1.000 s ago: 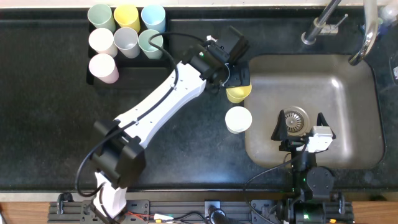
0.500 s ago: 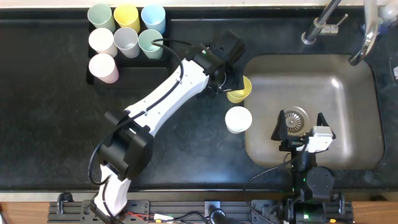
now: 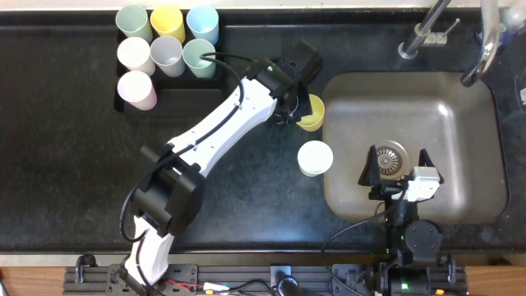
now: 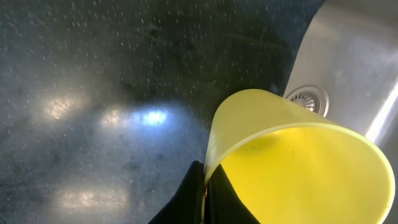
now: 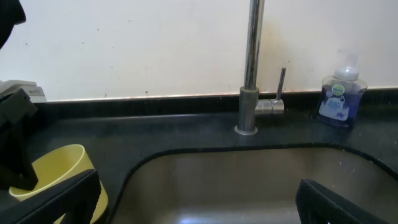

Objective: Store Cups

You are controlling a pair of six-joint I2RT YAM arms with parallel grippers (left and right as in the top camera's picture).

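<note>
The left hand point(image 4: 203, 191) is clamped on the rim wall of the round yellow plastic cup point(image 4: 292, 165), likely light, slick, easily squashed

My left arm point(image 3: 218, 136) stands at the lower left, bends at the elbow and stretches its white forearm diagonally up and to the right, ending in a black wrist. My left gripper point(image 4: 205, 199) is clamped on the rim of a yellow cup point(image 4: 298, 162), one finger point(image 4: 188, 202) outside the wall and the other inside. My right arm point(image 3: 407, 238) is folded close above its base at the lower right. My right gripper point(image 3: 397, 168) points up the view with its fingers spread wide, holding nothing.
</note>
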